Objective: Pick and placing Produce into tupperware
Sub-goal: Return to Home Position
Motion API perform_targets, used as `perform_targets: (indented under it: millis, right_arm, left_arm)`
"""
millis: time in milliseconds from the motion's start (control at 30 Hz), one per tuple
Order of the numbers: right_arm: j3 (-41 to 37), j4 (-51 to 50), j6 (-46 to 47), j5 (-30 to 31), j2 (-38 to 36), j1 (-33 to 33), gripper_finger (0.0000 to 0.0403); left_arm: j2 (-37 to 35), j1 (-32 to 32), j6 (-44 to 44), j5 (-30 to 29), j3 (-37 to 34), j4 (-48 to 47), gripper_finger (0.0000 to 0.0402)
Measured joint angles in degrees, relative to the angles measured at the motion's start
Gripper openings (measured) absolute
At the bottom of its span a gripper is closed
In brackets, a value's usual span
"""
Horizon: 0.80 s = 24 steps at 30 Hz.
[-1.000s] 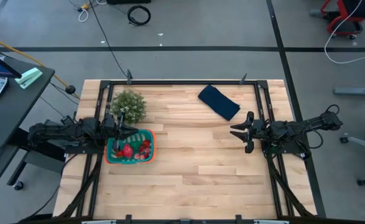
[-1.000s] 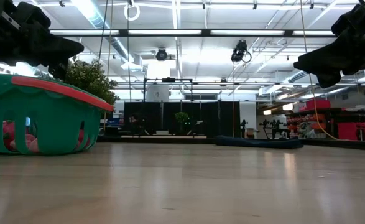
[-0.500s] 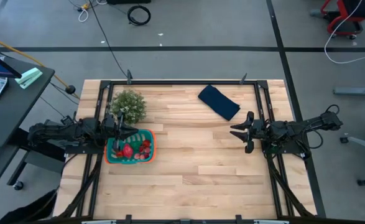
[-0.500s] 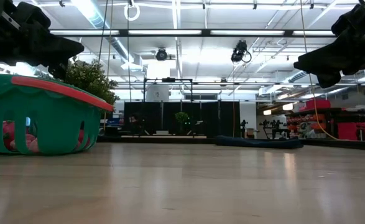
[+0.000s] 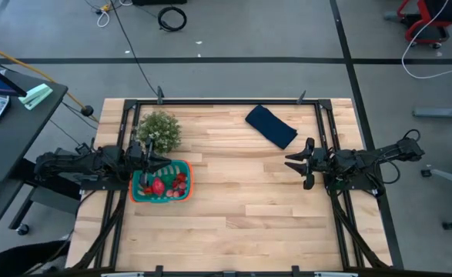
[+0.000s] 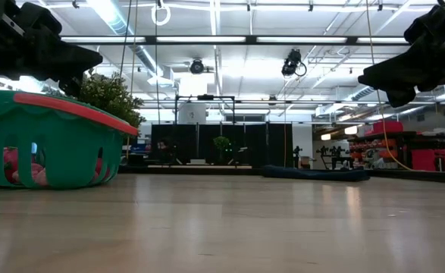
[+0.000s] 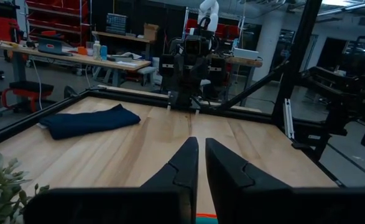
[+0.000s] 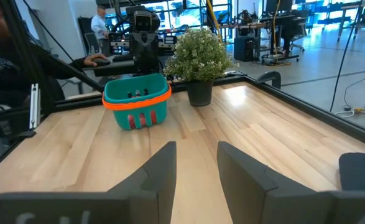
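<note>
This is a robotics lab in a big open industrial hall. A butcher-block table point(image 5: 233, 192) sits inside a black metal frame point(image 5: 226, 101) on a grey concrete floor point(image 5: 249, 46) marked with dark tape lines, and loose cables point(image 5: 172, 17) lie about. Strip lights point(image 6: 207, 39), ducting point(image 6: 142, 57) and hung cameras point(image 6: 292, 64) run overhead. Beyond the table stand workbenches point(image 7: 58, 57) with a laptop point(image 7: 48, 45) and bottles, red storage racks point(image 7: 51, 12), and a person point(image 8: 99, 23) among more equipment.
</note>
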Motion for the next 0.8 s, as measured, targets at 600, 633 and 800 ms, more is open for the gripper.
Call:
perform_targets:
  millis: [600,633,800]
  right_arm:
    - [0.00,0.00,0.00,0.02,0.00,0.02,0.0124]
    - [0.00,0.00,0.00,0.02,-0.01,0.01,0.0124]
    - [0.00,0.00,0.00,0.00,-0.02,0.01,0.0124]
  left_arm:
    - [0.00,0.00,0.02,0.00,0.00,0.00,0.0030]
    - [0.00,-0.02,0.02,-0.02,0.00,0.00,0.0032]
    - [0.00,-0.02,0.00,0.01,0.00,0.00,0.0038]
